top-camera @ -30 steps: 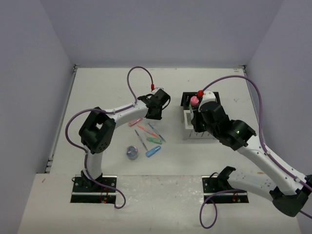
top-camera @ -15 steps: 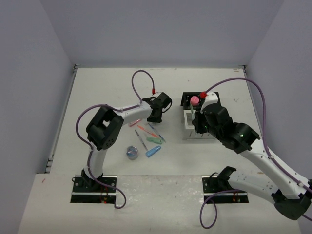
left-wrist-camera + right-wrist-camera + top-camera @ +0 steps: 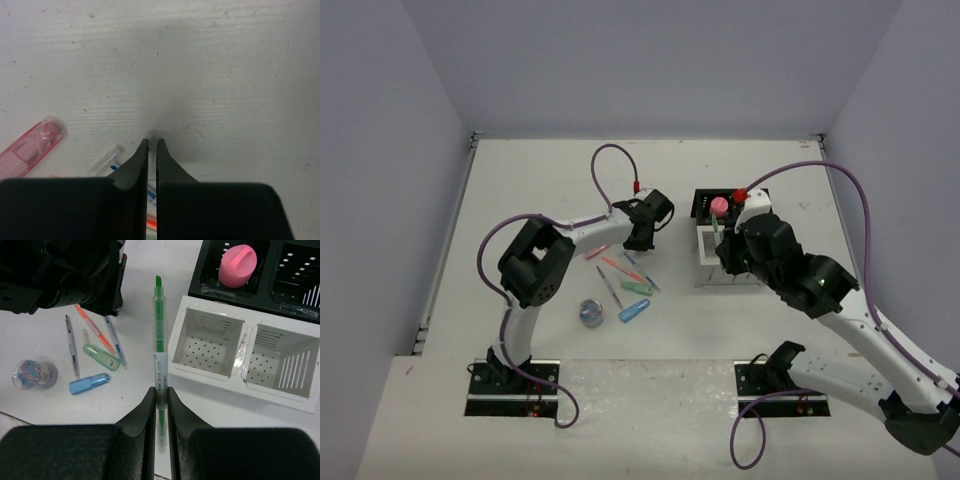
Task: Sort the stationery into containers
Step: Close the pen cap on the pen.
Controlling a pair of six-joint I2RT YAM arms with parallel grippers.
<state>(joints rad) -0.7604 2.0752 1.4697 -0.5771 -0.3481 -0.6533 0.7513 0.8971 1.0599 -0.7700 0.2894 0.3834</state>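
My left gripper [image 3: 151, 142] is low over the table and shut on a thin clear pen [image 3: 152, 134], whose end sticks out past the fingertips. A pink capsule [image 3: 30, 150] lies to its left. In the top view the left gripper [image 3: 639, 240] is at the far end of the loose stationery. My right gripper [image 3: 160, 392] is shut on a green highlighter [image 3: 158, 335], held above the table just left of the white container [image 3: 240, 382]. Behind it, the black container [image 3: 210, 290] holds a pink piece [image 3: 238, 259].
On the table lie a mint capsule [image 3: 101, 356], a blue capsule [image 3: 89, 383], a clear round jar [image 3: 34, 375], an orange pen [image 3: 92, 330], a blue pen [image 3: 114, 340] and a dark pen [image 3: 71, 345]. Both white compartments show bare perforated floors. Walls enclose the table.
My left gripper has closed its jaws on the thin clear pen. The right arm has shifted slightly with the green highlighter still in it.
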